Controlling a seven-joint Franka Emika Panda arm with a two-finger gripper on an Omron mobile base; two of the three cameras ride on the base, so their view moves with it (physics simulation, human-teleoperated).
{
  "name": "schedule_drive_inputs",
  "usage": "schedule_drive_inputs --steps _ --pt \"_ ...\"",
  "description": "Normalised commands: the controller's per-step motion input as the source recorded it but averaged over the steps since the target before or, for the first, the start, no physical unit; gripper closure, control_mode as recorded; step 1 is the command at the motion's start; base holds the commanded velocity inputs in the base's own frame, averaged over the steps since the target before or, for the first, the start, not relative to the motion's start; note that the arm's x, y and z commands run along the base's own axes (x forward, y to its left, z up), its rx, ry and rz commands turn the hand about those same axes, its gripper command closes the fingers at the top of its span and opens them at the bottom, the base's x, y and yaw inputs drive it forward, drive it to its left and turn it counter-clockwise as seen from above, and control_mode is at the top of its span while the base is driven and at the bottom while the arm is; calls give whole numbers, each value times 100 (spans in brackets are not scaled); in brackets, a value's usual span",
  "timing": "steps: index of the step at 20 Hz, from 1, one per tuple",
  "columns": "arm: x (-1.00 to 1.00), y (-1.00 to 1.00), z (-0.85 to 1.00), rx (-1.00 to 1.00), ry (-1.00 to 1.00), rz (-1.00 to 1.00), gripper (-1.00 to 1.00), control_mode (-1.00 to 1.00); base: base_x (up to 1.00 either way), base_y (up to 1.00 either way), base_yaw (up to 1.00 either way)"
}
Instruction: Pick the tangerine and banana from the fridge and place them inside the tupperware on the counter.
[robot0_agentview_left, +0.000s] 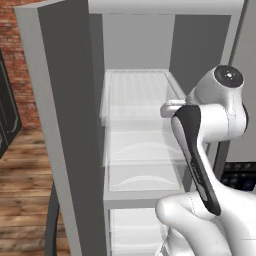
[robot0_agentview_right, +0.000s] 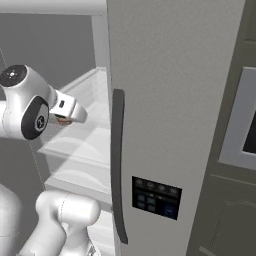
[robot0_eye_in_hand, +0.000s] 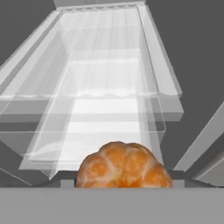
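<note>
The tangerine (robot0_eye_in_hand: 124, 167) sits close at the bottom of the hand view, right between the fingers of my gripper (robot0_eye_in_hand: 124, 183), which is shut on it. It hangs in the air in front of the open fridge (robot0_agentview_left: 75, 150), above the translucent white shelves (robot0_eye_in_hand: 105, 87). In the right base view a sliver of the tangerine (robot0_agentview_right: 63, 120) shows under the white hand (robot0_agentview_right: 70, 111). The fruit covers the fingertips. The banana, the tupperware and the counter are out of view.
The open fridge door (robot0_agentview_left: 60, 100) stands on the left. A shut grey door with a dark curved handle (robot0_agentview_right: 117, 165) and a control panel (robot0_agentview_right: 155, 197) is on the right. Translucent drawers (robot0_agentview_left: 142, 175) lie below the shelf. A brick wall (robot0_agentview_left: 15, 60) is at far left.
</note>
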Motion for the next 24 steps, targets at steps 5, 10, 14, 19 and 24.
schedule_drive_inputs --steps 5,10,14,19,24 --pt "-66 0 15 0 11 0 100 -100 0 0 0" --pt "-75 0 -5 0 -1 -2 100 -100 0 0 0" --pt "-65 -3 -11 0 0 -12 100 -100 0 0 0" --pt "0 0 0 0 0 0 100 100 -60 -17 14" --pt "0 0 0 0 0 0 100 100 -70 -29 49"
